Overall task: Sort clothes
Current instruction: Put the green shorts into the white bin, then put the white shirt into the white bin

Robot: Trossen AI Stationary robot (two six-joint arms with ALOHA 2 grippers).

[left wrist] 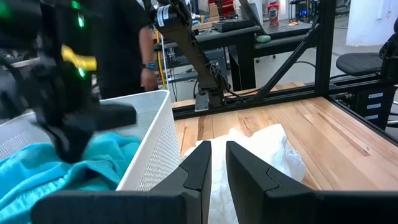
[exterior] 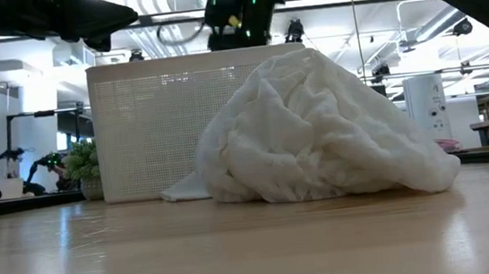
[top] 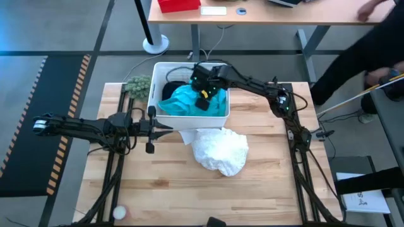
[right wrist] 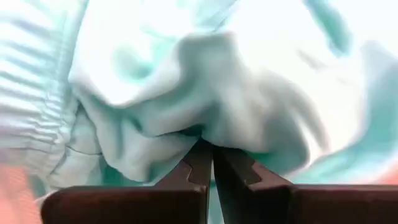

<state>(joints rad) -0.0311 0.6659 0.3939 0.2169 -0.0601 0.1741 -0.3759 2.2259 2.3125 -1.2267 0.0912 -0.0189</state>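
A white plastic bin [top: 154, 94] stands at the table's far middle. In it lie a teal garment [top: 183, 101] and a dark piece [top: 170, 89]. My right gripper [top: 205, 102] hangs over the bin, slanting down, shut on the teal garment [right wrist: 236, 106]. A big white garment [top: 221, 150] lies crumpled on the table in front of the bin, one edge against the bin's near wall [exterior: 154, 128]. My left gripper [top: 169, 128] points level toward the white garment [left wrist: 267, 149], left of it, fingers nearly together with nothing between them. My right gripper pinches a bunched fold of the teal garment [right wrist: 199, 134] between its two fingertips, coming from above and slanting down into the bin. The cloth bulges around the fingertips. The rest of the garment [left wrist: 37, 168] lies slack in the bin below the gripper.
A small green fuzzy plant [top: 137, 85] stands just left of the bin. Bare wood lies near and to either side of the white garment. Beyond the far edge is another table [top: 252, 16], and a person [top: 379, 38] stands at the far right.
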